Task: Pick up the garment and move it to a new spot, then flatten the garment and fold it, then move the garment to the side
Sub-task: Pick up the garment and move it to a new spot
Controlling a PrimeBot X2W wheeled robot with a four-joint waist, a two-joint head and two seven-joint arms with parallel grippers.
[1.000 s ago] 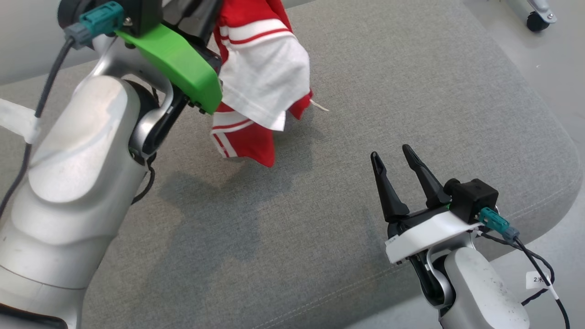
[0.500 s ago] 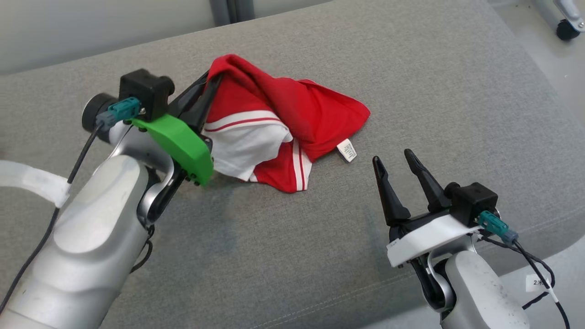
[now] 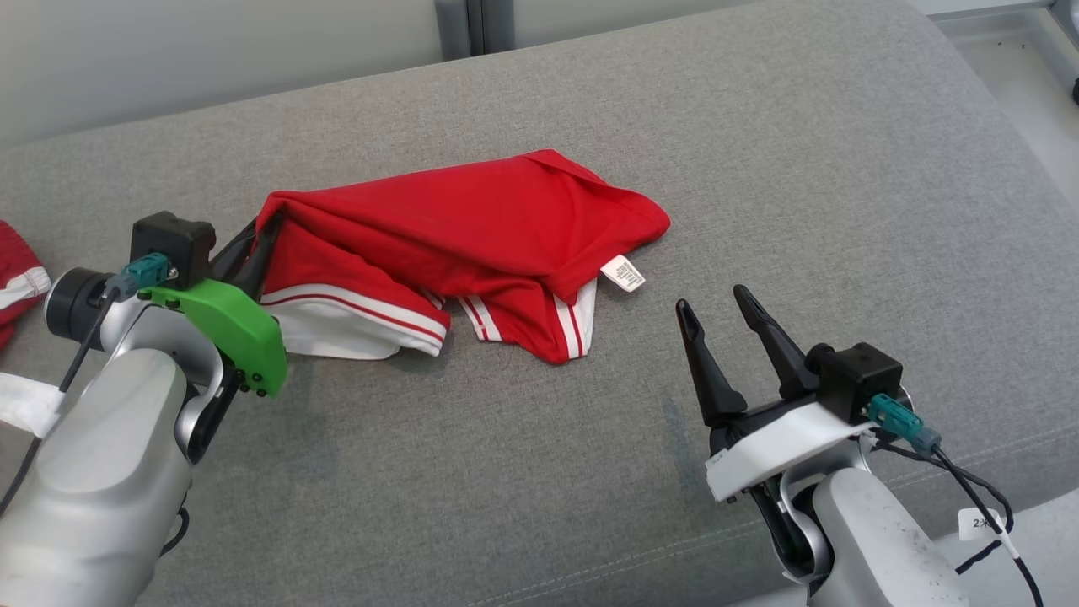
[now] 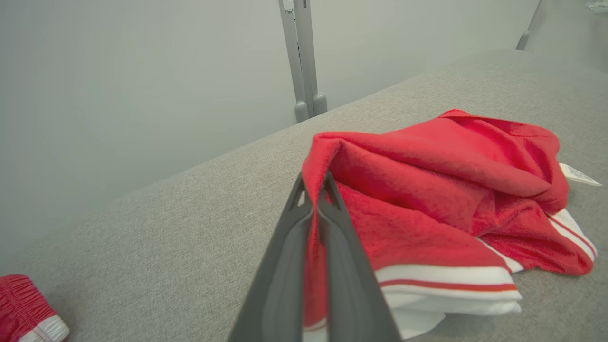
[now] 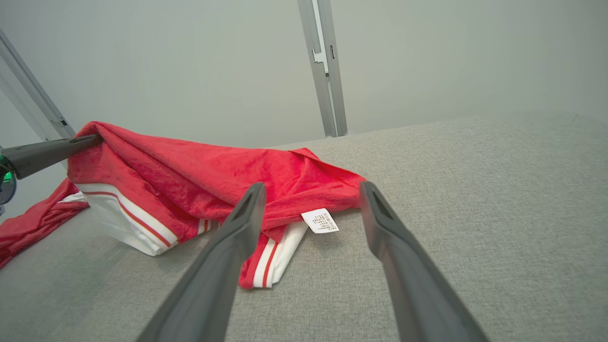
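The garment [image 3: 472, 228] is red with white panels and red-and-white stripes, lying rumpled across the middle of the grey cushion [image 3: 759, 152]. Its white care label [image 3: 623, 273] faces up at the right. My left gripper [image 3: 263, 226] is shut on the garment's left edge and holds that edge slightly raised; the left wrist view has red cloth [image 4: 427, 190] pinched between the two closed fingers. My right gripper [image 3: 712, 299] stands open at the lower right, apart from the garment, with nothing between its fingers. In the right wrist view the garment [image 5: 199, 175] lies just beyond the spread fingertips.
A second red and white piece of cloth [image 3: 17, 282] lies at the cushion's far left edge, also seen as cloth [image 4: 26, 311] low in the left wrist view. A pale wall with a metal post [image 3: 468, 25] stands behind. The cushion's front edge runs near my right arm.
The left gripper has lowered and pulled leftward with the garment, which went from hanging bunched to spread out over the cushion. The head camera has shifted. The right gripper stayed open and still.
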